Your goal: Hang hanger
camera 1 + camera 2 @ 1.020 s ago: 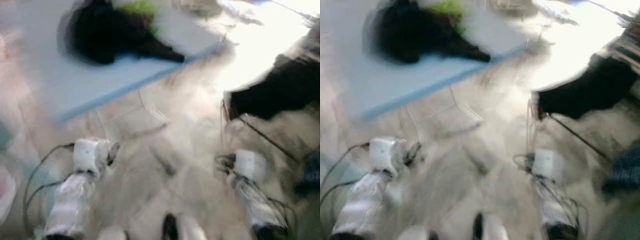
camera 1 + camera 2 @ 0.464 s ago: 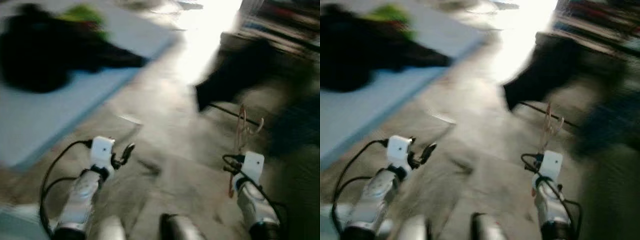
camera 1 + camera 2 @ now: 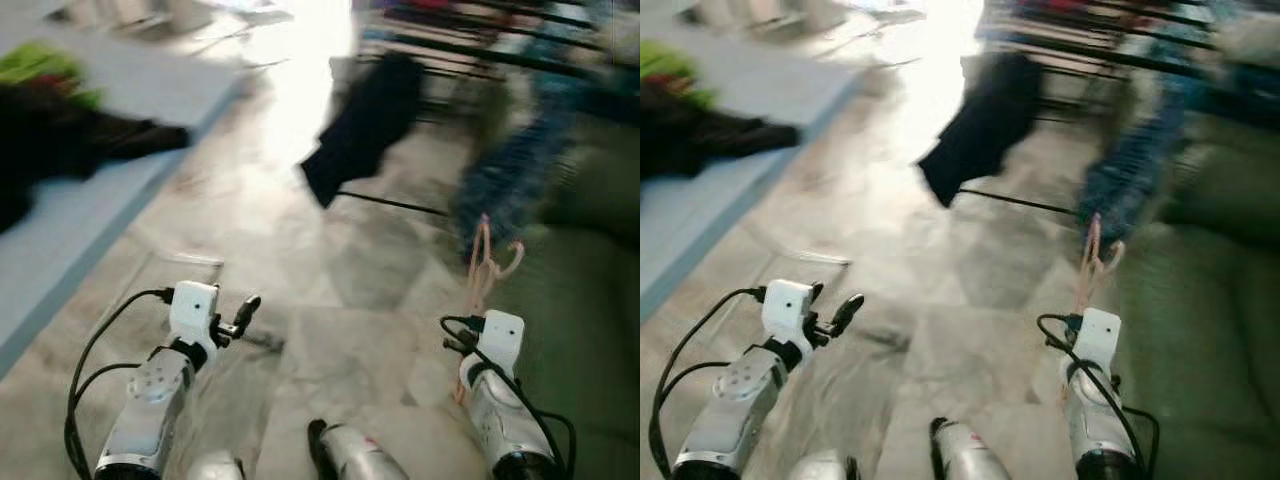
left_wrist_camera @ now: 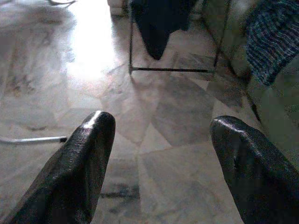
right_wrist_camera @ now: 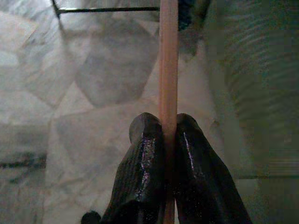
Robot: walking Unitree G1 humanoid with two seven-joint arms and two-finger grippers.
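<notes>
The right gripper [image 5: 169,135] pinches a slim peach-coloured hanger [image 5: 168,60] between glossy black fingers, holding it upright over the marble floor [image 4: 177,112]. The left gripper [image 4: 161,140] hangs open, holding nothing. Beyond, dark clothing [image 3: 365,120] drapes from a black metal drying rack [image 3: 480,55].

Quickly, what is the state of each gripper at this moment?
Left gripper: open, holding nothing.
Right gripper: shut on the hanger, which is pink.
</notes>
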